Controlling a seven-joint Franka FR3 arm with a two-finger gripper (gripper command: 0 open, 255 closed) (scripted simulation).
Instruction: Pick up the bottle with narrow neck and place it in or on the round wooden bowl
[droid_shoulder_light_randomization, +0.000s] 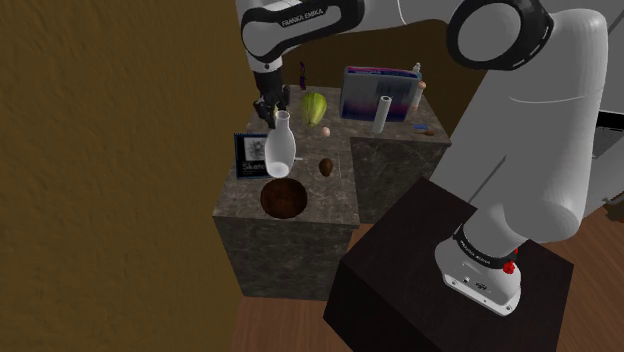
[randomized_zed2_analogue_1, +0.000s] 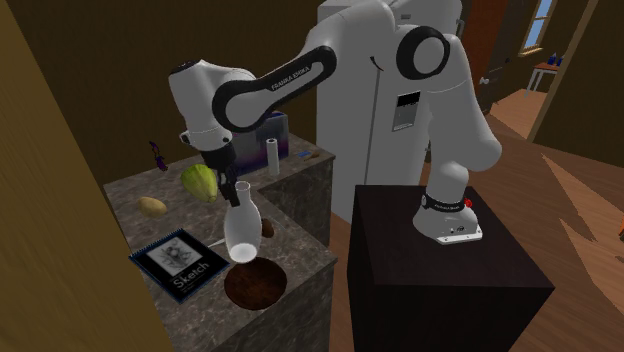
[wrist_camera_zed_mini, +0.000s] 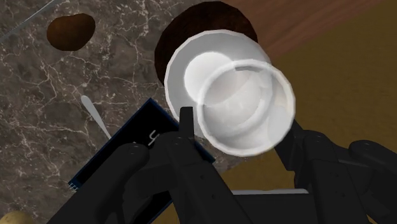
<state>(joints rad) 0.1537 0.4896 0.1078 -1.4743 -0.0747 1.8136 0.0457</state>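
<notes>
Black two-finger gripper (randomized_zed2_analogue_1: 233, 192) clasps the upright white narrow-necked bottle (randomized_zed2_analogue_1: 241, 230) by its neck, just above the rim of the round dark wooden bowl (randomized_zed2_analogue_1: 255, 285).

Bottle (droid_shoulder_light_randomization: 280, 150): plain glossy white. Bowl (droid_shoulder_light_randomization: 284, 198): dark reddish brown. Surface (droid_shoulder_light_randomization: 335, 195): dark grey-brown stone pattern with thin white veins. Book (randomized_zed2_analogue_1: 182, 264): dark blue cover, grey picture, white lettering. Fingers (wrist_camera_zed_mini: 186, 127): solid black. Leafy vegetable (droid_shoulder_light_randomization: 315, 106): yellow-green. Arm (droid_shoulder_light_randomization: 540, 150): white with dark joints. Stand (droid_shoulder_light_randomization: 400, 260): near-black brown. Floor (droid_shoulder_light_randomization: 290, 325): brown wood planks. Wall (droid_shoulder_light_randomization: 100, 150): mottled ochre brown
</notes>
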